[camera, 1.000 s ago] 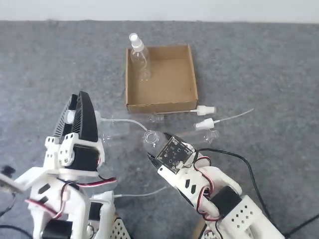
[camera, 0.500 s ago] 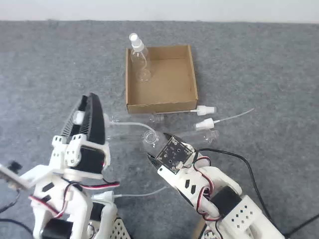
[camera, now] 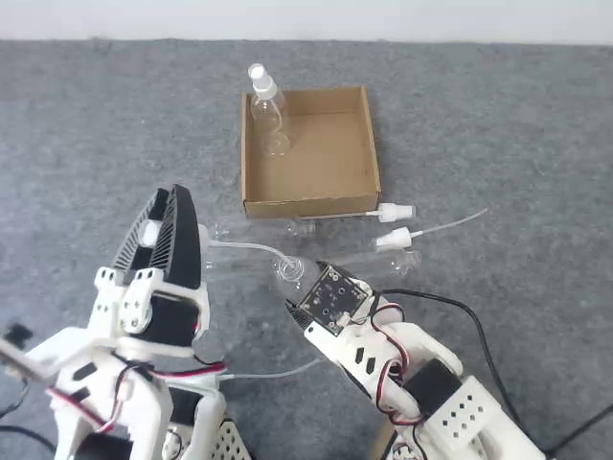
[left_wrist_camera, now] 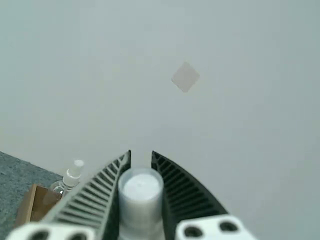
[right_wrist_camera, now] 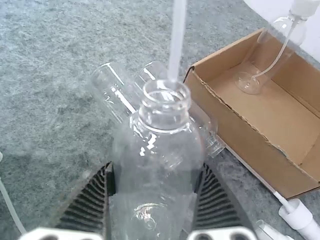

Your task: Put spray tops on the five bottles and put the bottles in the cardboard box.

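My right gripper is shut on a clear bottle, held with its open mouth upward; in the high view this gripper is below the cardboard box. My left gripper is shut on a white spray top. From that spray top a thin tube runs to the bottle's mouth. The tube ends right at the mouth's rim. One bottle with a spray top on it leans in the box's far left corner.
Two loose spray tops with long tubes lie right of the box's front. Clear bottles without tops lie on the grey carpet in front of the box. Another tube lies between the arm bases.
My left gripper has shifted right and nearer with the spray top, bringing the tube's end to the mouth of the held bottle. The right arm has barely moved.
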`<action>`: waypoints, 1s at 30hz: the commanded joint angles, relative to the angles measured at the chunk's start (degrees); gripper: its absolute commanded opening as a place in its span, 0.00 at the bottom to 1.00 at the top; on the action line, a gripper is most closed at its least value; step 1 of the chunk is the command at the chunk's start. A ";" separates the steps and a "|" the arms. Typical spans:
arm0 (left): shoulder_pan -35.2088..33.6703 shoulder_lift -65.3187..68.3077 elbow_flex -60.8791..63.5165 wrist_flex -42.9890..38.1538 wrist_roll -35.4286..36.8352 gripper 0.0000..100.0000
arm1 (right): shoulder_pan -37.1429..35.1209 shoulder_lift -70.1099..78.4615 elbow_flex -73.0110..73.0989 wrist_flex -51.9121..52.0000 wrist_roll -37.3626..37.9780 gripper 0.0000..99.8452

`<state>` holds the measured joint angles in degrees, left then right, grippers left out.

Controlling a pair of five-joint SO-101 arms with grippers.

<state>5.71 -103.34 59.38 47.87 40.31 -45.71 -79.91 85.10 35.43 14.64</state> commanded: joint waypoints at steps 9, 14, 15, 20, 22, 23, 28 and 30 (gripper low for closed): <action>-4.57 -1.14 1.71 0.09 -1.58 0.01 | -0.22 -1.54 -1.23 -1.54 0.44 0.01; -4.57 -1.14 2.33 0.09 -1.58 0.01 | -0.40 -1.54 -1.23 -1.54 0.44 0.01; -4.57 -1.14 2.33 0.09 -1.58 0.01 | -0.40 -1.54 -1.23 -1.54 0.44 0.01; -4.48 -1.14 3.38 0.18 -1.58 0.01 | -0.40 -1.54 -1.23 -1.54 0.44 0.01; -4.48 -1.14 3.82 0.09 -1.58 0.01 | -0.40 -1.54 -1.23 -1.54 0.44 0.01; -4.48 -1.14 3.82 0.09 -1.58 0.01 | -0.40 -1.54 -1.23 -1.54 0.44 0.01; -1.49 -1.14 3.82 0.18 -1.58 0.01 | -0.40 -1.54 -1.23 -1.54 0.44 0.01; 0.44 -1.14 3.91 0.35 -1.67 0.01 | -0.40 -1.54 -1.23 -1.54 0.44 0.01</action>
<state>2.99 -103.52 63.60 47.87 39.16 -45.36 -79.91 85.10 35.43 14.64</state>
